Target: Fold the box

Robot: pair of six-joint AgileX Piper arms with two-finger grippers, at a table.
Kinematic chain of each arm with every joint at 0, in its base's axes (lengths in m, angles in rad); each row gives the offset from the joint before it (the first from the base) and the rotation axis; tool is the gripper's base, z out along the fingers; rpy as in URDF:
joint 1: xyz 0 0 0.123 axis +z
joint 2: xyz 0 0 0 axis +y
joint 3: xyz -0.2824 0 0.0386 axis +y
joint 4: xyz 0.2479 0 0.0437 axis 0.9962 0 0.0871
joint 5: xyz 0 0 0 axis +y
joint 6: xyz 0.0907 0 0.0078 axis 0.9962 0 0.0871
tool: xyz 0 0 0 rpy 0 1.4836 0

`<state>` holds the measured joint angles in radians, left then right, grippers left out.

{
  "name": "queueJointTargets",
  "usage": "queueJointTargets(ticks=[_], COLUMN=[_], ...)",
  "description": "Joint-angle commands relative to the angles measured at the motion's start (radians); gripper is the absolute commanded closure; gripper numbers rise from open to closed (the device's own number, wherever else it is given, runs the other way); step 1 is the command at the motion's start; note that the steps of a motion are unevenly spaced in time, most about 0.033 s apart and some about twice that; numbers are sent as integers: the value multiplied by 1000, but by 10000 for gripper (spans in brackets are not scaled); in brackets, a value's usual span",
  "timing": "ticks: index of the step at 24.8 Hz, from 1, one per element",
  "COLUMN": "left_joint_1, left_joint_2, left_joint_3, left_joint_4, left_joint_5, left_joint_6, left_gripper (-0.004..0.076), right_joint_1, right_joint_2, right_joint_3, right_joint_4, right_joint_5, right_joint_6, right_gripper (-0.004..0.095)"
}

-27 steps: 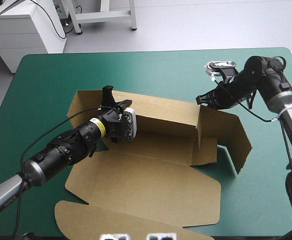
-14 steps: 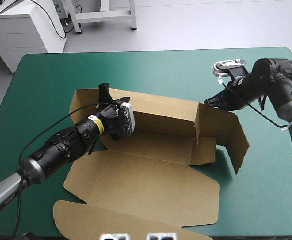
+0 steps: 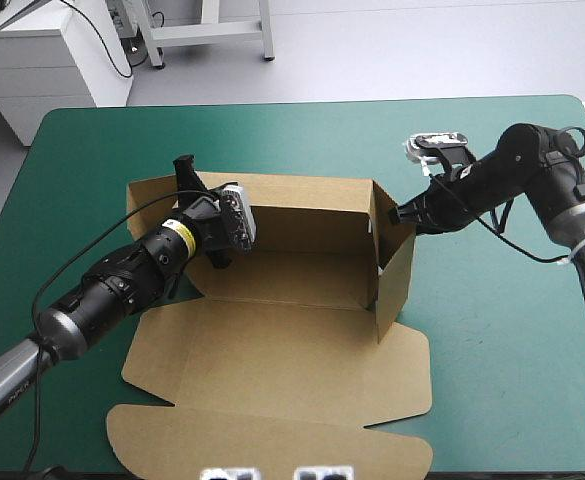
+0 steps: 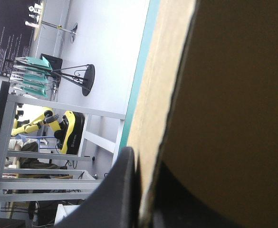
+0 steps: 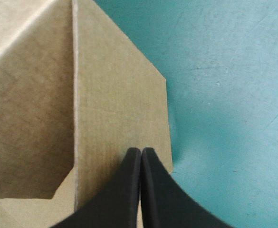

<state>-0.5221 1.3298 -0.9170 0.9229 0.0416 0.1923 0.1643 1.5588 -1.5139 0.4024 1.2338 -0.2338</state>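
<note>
The brown box (image 3: 302, 282) lies in the middle of the table, its back wall and right end wall raised and its lid (image 3: 282, 370) flat toward the front edge. My left gripper (image 3: 186, 176) is at the left end of the back wall. In the left wrist view the wall (image 4: 224, 95) runs between its fingers, so my left gripper (image 4: 146, 190) is shut on the box. My right gripper (image 3: 396, 214) is shut, its tip against the outside of the right end wall. In the right wrist view my right gripper (image 5: 141, 154) rests on that brown panel (image 5: 115, 104).
The lid's rounded tuck flap (image 3: 262, 445) reaches almost to the table's front edge. Bare teal-green cover (image 3: 512, 350) lies right of the box, and more of it (image 3: 302, 135) behind the box.
My right gripper has moved left and swung the right end wall from splayed outward to upright. The box and my left gripper have shifted left, and the back wall stands straighter.
</note>
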Motion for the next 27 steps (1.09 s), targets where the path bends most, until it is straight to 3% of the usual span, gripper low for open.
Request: queueJointTargets(ticks=[1, 7, 10, 13, 20, 23, 27], left_joint_1=[1, 1, 1, -12, -129, -130, -130], left_joint_2=[-23, -23, -18, -2, 54, 90, 131], left_joint_3=[-32, -32, -32, -32, -85, -135, -179], left_joint_4=[-30, -30, -30, -16, 49, 39, 39], left_joint_5=[-42, -65, -56, -32, 104, 167, 233], left_joint_6=[-39, -39, -37, -32, -41, -48, -48], left_gripper=[732, 732, 732, 732, 731, 731, 731], right_joint_1=[20, 20, 20, 20, 17, 17, 17], right_joint_2=[-40, -59, -121, -213, -272, -271, -271], right_joint_3=[-22, 60, 250, 374, 491, 517, 516], right_joint_4=[60, 133, 231, 247, 280, 358, 397], right_joint_5=[17, -82, -274, -439, -547, -555, -595], right_joint_6=[-47, -150, -301, -402, -530, -624, -688], right_gripper=[928, 926, 926, 926, 921, 827, 594])
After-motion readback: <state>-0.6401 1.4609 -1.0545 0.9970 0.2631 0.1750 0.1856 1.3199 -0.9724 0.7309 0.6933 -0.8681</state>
